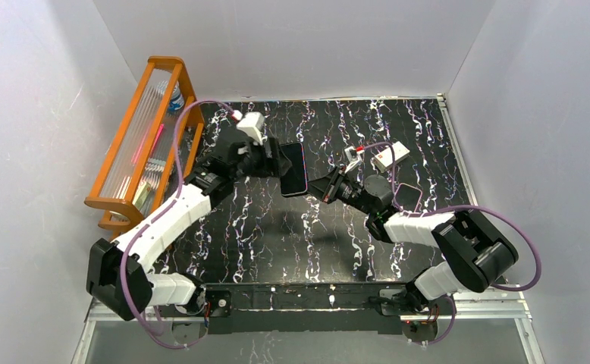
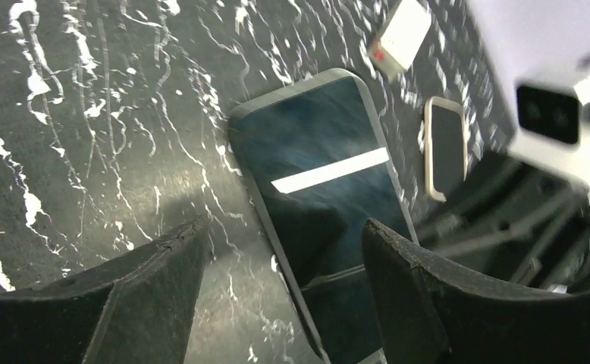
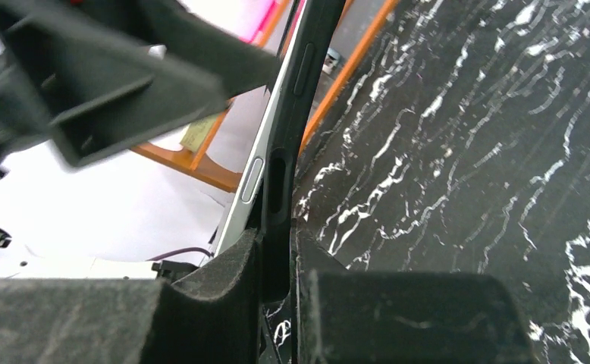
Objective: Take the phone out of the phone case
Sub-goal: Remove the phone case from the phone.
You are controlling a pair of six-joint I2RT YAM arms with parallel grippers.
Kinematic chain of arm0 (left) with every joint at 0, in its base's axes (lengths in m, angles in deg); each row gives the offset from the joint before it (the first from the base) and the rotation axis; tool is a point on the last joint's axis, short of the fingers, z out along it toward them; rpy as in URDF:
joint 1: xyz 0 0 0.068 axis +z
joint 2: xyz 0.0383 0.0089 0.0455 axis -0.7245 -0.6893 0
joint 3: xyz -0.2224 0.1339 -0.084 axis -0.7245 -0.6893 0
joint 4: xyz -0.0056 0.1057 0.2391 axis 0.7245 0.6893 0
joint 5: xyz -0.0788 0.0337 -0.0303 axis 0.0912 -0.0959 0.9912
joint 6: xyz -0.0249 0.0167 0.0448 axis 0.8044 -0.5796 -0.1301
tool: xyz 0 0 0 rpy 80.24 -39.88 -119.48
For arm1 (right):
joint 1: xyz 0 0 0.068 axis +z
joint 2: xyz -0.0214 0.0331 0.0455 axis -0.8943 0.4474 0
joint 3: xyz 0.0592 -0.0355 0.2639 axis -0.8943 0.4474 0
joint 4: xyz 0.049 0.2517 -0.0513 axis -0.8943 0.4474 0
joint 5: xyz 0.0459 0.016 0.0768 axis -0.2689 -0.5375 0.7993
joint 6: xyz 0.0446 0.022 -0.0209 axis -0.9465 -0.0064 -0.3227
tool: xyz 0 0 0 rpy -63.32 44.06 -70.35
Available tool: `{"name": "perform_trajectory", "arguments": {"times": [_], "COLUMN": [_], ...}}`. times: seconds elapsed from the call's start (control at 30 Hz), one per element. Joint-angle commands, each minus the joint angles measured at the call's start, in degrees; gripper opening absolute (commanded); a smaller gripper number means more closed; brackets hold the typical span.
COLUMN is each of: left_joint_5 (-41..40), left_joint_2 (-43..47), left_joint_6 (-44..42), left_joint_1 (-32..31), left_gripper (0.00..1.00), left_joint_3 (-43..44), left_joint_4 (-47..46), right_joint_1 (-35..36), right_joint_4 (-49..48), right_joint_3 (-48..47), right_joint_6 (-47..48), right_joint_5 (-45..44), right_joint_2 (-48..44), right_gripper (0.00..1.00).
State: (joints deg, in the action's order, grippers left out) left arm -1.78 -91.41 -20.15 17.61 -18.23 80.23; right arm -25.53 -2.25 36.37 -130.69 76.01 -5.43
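Right pincer (image 1: 324,187) clamped on the phone (image 1: 293,168), left pincer (image 1: 275,162) standing apart beside it.

The phone is held screen-up in the air above the black marbled surface (image 1: 277,235), between the two arms. In the right wrist view the right pincer's fingers (image 3: 224,303) are closed on one edge of it, with the silver phone edge and the black case (image 3: 286,163) lying tight side by side in the grip. In the left wrist view the left pincer's fingers (image 2: 163,265) are spread wide, one on each side of the phone's near end; I cannot tell whether they touch it. A second phone (image 1: 407,196) with a pale rim lies flat near the right arm, a white box (image 1: 390,155) just behind it, and an orange rack (image 1: 144,144) stands along the left wall.
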Motion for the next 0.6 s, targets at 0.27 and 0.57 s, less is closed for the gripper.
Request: {"name": "perform_trajectory", "arguments": {"times": [0.27, 0.57], "left_joint_5": [-22.34, -34.43], "left_joint_2": [3.83, 0.17], "left_joint_6": [-31.1, -40.4], "left_joint_1": [-20.1, -30.25], "left_gripper": [0.72, 0.69], "left_joint_3": [5.59, 5.22], "left_joint_4": [15.18, 13.91], "right_joint_1": [-0.1, -0.09], "right_joint_4": [14.88, 17.4], "right_joint_3": [-6.57, -6.82], "right_joint_6": [-2.83, -5.89], "right_joint_5": [-2.7, -2.59], "right_joint_2": [-2.78, -2.66], "right_gripper": [0.01, 0.01]}}
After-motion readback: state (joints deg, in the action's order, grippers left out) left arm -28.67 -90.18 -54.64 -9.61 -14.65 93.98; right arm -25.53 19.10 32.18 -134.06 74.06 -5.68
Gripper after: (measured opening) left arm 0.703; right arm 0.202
